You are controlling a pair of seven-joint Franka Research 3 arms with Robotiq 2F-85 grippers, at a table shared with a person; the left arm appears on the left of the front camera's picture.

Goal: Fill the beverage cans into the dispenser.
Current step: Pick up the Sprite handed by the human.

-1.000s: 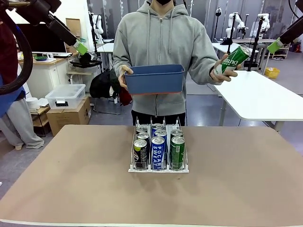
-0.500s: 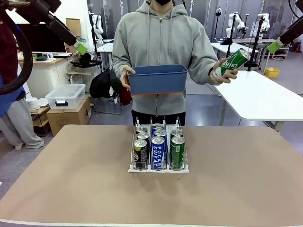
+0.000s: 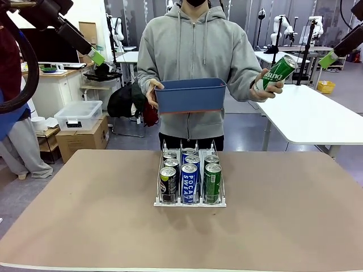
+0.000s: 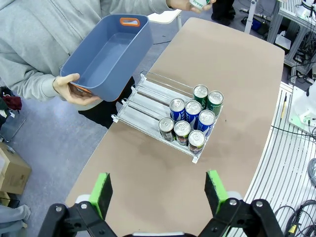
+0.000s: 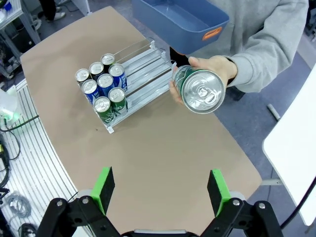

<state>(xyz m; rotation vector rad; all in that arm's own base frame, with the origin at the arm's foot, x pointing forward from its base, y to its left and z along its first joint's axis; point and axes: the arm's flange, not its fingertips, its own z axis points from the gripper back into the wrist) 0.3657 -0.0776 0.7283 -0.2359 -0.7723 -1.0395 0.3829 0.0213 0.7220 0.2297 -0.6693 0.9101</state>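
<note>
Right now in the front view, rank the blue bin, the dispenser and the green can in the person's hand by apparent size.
1. Dispenser and blue bin: look alike.
2. Green can: clearly smallest.

A clear-plastic and wire dispenser with three lanes stands mid-table on the brown rectangular table, nearer the far edge. Eight slim drink cans sit in its lanes, crowded toward its front lip (three in the left lane, three in the middle, two in the right). Behind the table a person holds a blue rectangular plastic bin above the dispenser's far end, and to the right of it, well apart, a green can raised and tilted.
</note>
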